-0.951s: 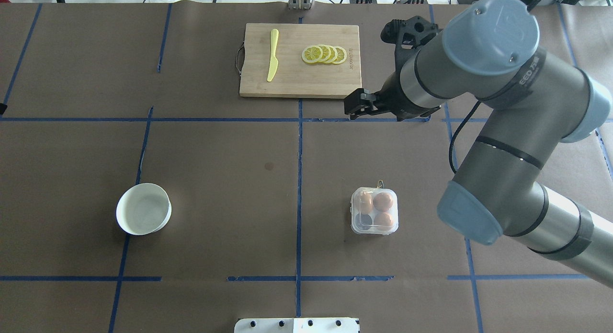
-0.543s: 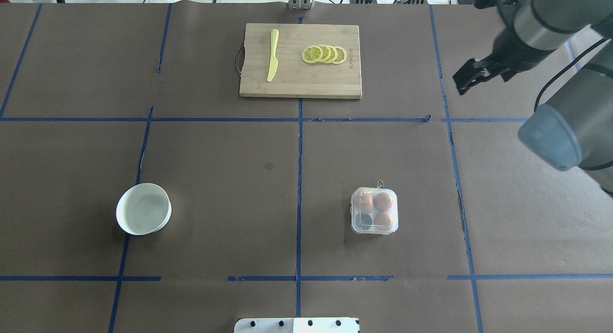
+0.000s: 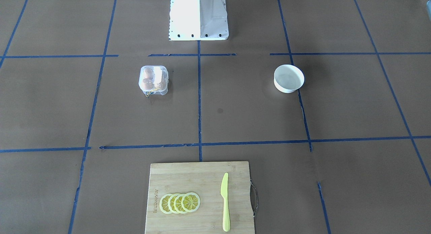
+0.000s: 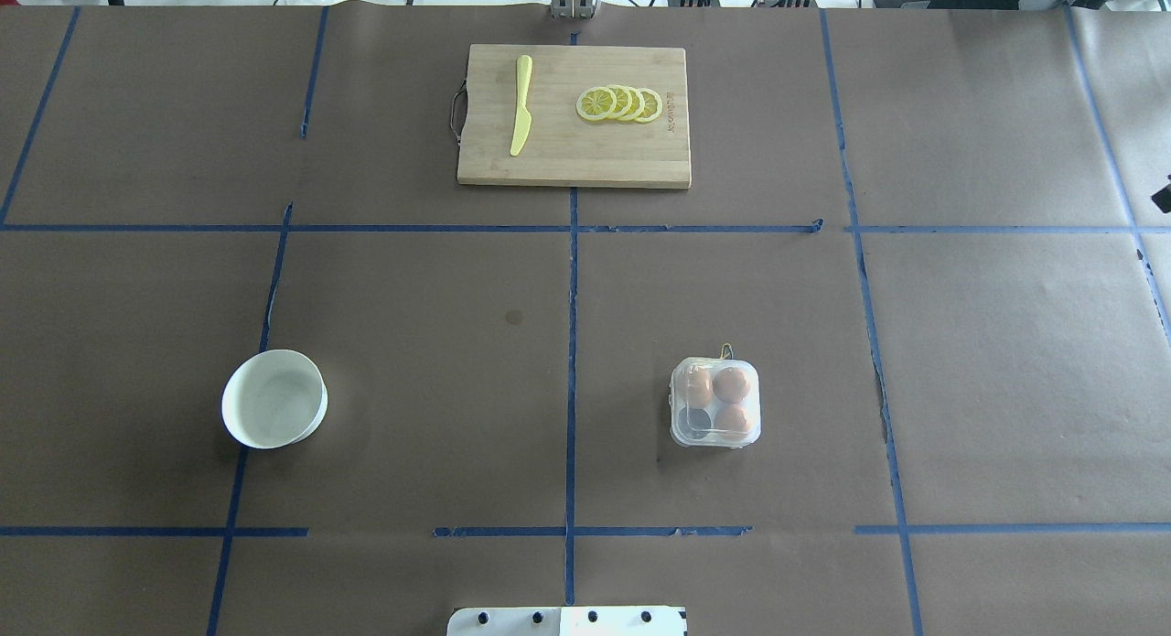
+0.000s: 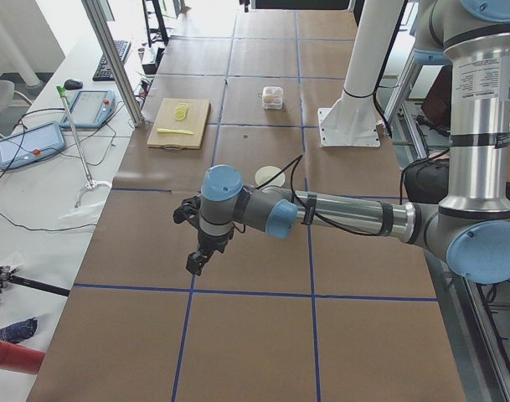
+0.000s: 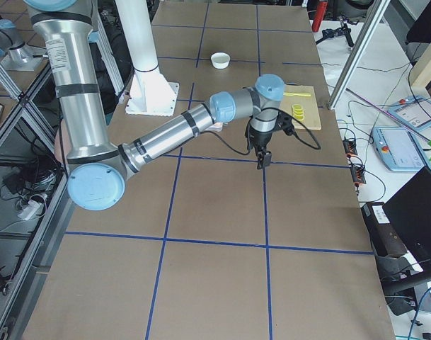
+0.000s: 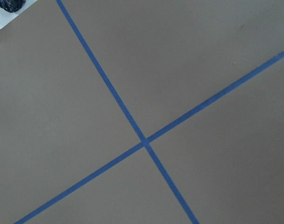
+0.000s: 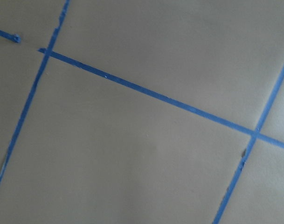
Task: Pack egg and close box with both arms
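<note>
Overhead exterior shows the box (image 4: 714,403) on the desk (image 4: 412,279), right of centre and near my base, with its lid down over three eggs (image 4: 732,384). I judge the packing finished, so my left pincer (image 5: 198,264) and right pincer (image 6: 262,161) hang well apart from it. Whether they are open or closed, I cannot tell.

Three eggs (image 4: 732,384) sit in one clear box (image 4: 677,437) of four cells, right of centre in the overhead view, and one white bowl (image 4: 274,400) stands at the lower left. At the top centre, one cutting board (image 4: 567,156) carries one yellow knife (image 4: 521,105) and four lemon slices (image 4: 620,103). The side views show two arms, the left arm (image 5: 347,215) and the right arm (image 6: 165,132), and one white base block (image 3: 198,15) sits at the top of the front view.
</note>
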`<state>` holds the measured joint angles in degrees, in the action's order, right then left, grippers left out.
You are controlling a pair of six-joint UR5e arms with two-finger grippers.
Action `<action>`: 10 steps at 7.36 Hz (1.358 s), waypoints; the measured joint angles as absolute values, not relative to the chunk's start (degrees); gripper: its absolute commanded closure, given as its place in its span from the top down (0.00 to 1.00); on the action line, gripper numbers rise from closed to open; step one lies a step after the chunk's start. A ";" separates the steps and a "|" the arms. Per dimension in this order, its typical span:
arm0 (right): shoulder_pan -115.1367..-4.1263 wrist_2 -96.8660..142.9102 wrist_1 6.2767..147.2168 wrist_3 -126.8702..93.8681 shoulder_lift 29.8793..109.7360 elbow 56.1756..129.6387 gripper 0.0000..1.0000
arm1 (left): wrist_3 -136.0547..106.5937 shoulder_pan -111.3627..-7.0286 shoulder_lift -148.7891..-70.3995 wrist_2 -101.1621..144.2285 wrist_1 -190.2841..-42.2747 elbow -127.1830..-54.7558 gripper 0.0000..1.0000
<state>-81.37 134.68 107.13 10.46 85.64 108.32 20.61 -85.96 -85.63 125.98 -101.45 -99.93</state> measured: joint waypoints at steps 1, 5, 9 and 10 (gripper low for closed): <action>-84.72 135.94 107.03 13.47 88.55 107.10 1.00 | 22.46 -86.77 -85.13 126.20 -100.14 -99.69 1.00; -88.13 135.27 106.98 14.90 92.15 105.22 1.00 | 22.90 -89.39 -85.48 126.21 -101.62 -96.84 1.00; -89.41 135.40 107.05 14.68 93.74 104.10 1.00 | -0.35 -89.47 -85.07 135.17 -97.71 -94.73 1.00; -90.22 135.57 107.05 14.68 93.93 103.61 1.00 | -2.82 -89.47 -84.51 136.50 -97.84 -94.57 1.00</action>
<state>-90.22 135.57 107.05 14.68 93.93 103.61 -2.82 -89.47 -84.51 136.50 -97.84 -94.57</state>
